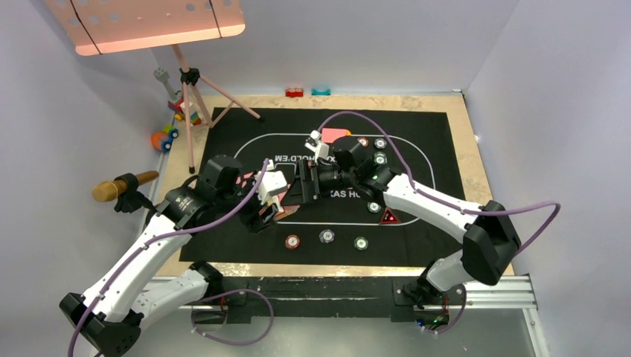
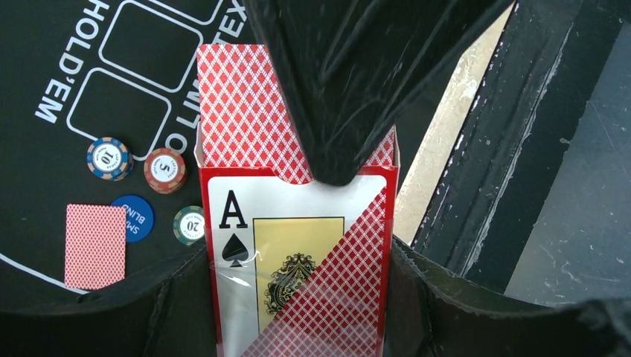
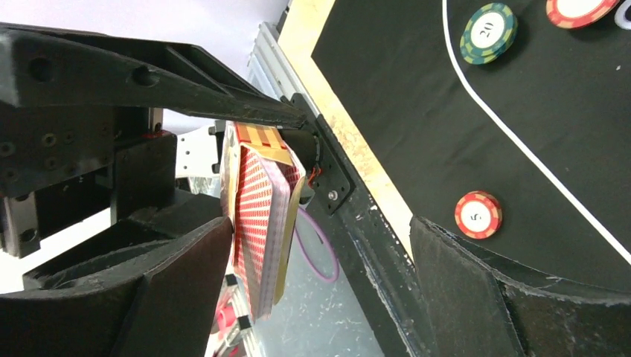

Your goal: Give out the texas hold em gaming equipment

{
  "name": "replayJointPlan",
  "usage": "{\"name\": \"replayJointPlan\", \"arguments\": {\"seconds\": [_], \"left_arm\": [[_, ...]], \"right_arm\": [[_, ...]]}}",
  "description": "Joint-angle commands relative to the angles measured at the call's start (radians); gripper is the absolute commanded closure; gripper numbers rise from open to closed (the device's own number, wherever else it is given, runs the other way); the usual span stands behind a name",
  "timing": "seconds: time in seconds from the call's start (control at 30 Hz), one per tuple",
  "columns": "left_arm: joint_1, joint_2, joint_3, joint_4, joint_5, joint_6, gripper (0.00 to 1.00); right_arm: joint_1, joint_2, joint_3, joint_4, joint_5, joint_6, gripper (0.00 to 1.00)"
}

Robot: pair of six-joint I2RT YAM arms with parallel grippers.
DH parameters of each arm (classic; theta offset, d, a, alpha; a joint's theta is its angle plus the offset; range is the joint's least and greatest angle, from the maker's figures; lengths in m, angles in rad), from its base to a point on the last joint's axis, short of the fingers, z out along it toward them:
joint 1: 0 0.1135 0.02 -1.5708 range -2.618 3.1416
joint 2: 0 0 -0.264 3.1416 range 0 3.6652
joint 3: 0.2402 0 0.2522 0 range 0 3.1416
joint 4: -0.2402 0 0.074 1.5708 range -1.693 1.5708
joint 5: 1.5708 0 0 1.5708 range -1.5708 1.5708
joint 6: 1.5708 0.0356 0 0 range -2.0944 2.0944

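Two arms meet over a black poker mat (image 1: 417,126) on a pale desk (image 1: 469,141), grey walls all round.

From above, chips (image 1: 292,241) sit along the mat's near edge. Left wrist view: the left tool (image 2: 298,260) is clamped on an open card box (image 2: 298,253) – ace of spades printed on it, red-backed cards showing at its mouth. Right wrist view: the right tool (image 3: 320,245) stands wide apart, one finger against the deck, gripping nothing.

"HOLD'EM" on mat (image 2: 45,44); perhaps "20" on chip (image 2: 189,224)
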Motion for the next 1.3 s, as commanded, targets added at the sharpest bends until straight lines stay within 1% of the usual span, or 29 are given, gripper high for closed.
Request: {"name": "replayJointPlan", "arguments": {"seconds": [0.0, 0.03, 0.23, 0.33, 0.4, 0.73, 0.97, 1.27], "left_arm": [[0.005, -0.007, 0.05, 0.054, 0.029, -0.006, 1.0], [0.004, -0.007, 0.05, 0.053, 0.03, -0.005, 1.0], [0.005, -0.007, 0.06, 0.052, 0.033, -0.002, 1.0], [0.004, -0.01, 0.065, 0.051, 0.034, -0.003, 1.0], [0.004, -0.015, 0.064, 0.049, 0.033, -0.004, 1.0], [0.005, -0.028, 0.058, 0.048, 0.034, -0.005, 1.0], [0.005, -0.027, 0.056, 0.048, 0.03, -0.002, 1.0], [0.004, -0.029, 0.048, 0.051, 0.03, -0.005, 1.0]], "right_arm": [[0.009, 0.02, 0.038, 0.091, -0.029, 0.031, 0.1], [0.009, 0.03, 0.044, 0.092, -0.033, 0.033, 0.14], [0.01, 0.058, 0.074, 0.042, -0.034, 0.021, 0.29], [0.009, 0.044, 0.073, 0.0, -0.014, -0.002, 0.35], [0.006, 0.033, 0.063, -0.014, -0.002, -0.008, 0.42], [-0.033, -0.018, 0.018, -0.007, 0.002, 0.008, 0.68], [-0.073, -0.04, 0.003, -0.01, -0.021, 0.014, 0.77], [-0.125, -0.102, 0.001, -0.051, -0.033, -0.003, 0.8]]}}
